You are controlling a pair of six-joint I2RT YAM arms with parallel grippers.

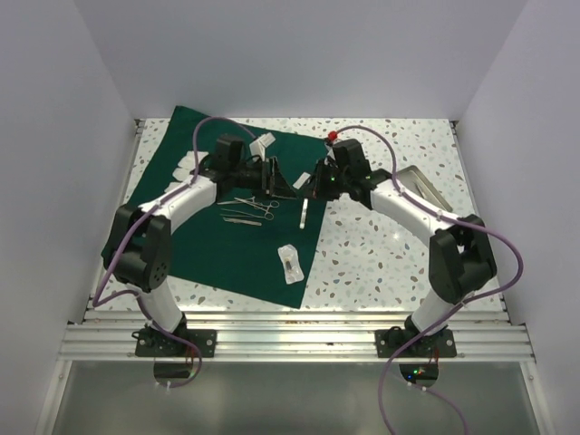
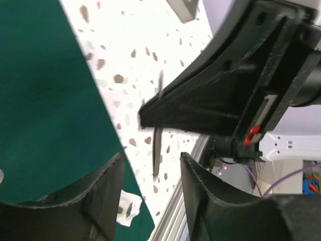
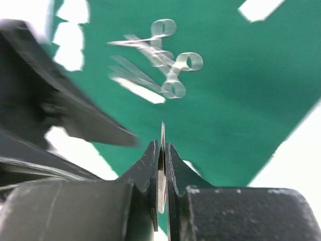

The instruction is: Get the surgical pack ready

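The surgical pack, a big dark green cloth, lies flat on the left part of the speckled table. It looks soft and is spread wide, likely so tools can sit on it and be wrapped up. Shiny steel tools with ring handles, small white pads and a little white packet lie on it. The right gripper is pinched shut on a thin flat steel strip, above the cloth near its right edge, probably to lay it down. The left gripper, close beside it, has its jaws apart and holds nothing.
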